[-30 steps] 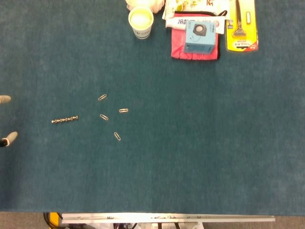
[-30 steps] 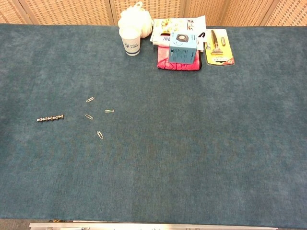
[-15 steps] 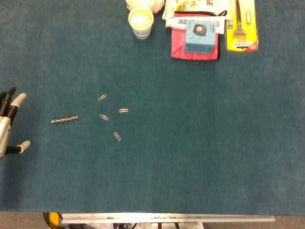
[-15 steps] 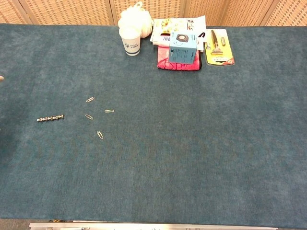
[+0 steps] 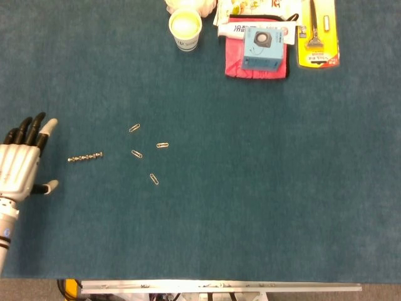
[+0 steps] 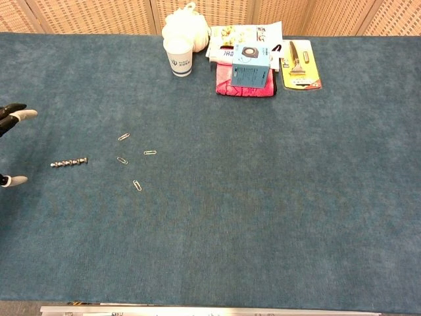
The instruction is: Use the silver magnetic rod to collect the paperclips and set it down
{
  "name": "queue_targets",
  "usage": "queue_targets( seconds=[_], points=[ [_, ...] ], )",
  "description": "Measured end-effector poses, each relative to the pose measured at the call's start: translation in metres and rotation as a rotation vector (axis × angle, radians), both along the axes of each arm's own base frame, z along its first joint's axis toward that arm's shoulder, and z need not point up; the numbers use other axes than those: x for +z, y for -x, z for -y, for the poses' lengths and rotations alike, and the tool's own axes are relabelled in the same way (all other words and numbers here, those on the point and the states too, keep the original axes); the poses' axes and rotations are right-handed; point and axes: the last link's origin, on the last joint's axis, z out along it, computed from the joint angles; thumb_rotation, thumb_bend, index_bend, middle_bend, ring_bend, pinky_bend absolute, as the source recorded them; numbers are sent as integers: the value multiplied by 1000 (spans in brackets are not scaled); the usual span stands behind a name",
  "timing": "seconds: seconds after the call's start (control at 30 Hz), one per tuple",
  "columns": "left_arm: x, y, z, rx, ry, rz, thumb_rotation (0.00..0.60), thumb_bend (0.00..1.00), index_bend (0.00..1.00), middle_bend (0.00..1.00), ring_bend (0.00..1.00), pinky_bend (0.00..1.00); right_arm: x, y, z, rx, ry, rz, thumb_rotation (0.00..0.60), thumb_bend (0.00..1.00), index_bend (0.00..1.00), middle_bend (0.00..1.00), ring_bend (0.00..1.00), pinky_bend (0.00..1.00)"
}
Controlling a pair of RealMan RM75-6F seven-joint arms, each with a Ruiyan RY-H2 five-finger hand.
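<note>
Left hand [image 5: 20,166] fingers spread, holding nothing, apparently above the table [image 5: 263,188], silver magnetic rod [image 5: 85,157] lying beside it, four paperclips [image 5: 145,153] scattered nearby.

A dark teal, felt-like cloth covers the whole worktop [image 5: 263,207], slightly mottled, no folds visible. In the chest view the worktop [image 6: 276,230] runs nearly edge to edge of the frame. Behind its far edge stands a light tan wall of perforated panels [image 6: 92,16], split by darker vertical seams, panels angled a bit at the right corner. Along the near edge runs a silver metal rail [image 5: 219,287] with small fasteners; the chest view shows the same rail [image 6: 197,309] at the bottom. Below the rail, a strip of grey floor [image 5: 28,290]. Light is even and diffuse, soft shadows only.
</note>
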Motion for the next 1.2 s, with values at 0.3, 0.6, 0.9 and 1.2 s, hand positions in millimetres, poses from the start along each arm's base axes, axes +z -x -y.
queue_targets(
  seconds=[0.3, 0.6, 0.9, 1.2],
  points=[
    [-16, -6, -13, -14, 3, -8, 600, 43, 0, 0, 0, 138, -1, 0, -1, -1, -4, 0, 600, 0, 325, 263, 212, 357],
    [-21, -8, -21, -17, 20, -20, 600, 43, 0, 0, 0, 138, -4, -1, -2, 2, -12, -7, 600, 0, 325, 263, 211, 357],
    [-23, -7, -30, -15, 23, -30, 600, 43, 0, 0, 0, 138, -6, 1, -2, -3, -17, -12, 600, 0, 325, 263, 212, 357],
    [-33, -9, -35, -3, 34, -19, 600, 43, 0, 0, 0, 138, -4, 0, -2, 0, -11, -9, 600, 0, 325, 263, 212, 357]
  ],
)
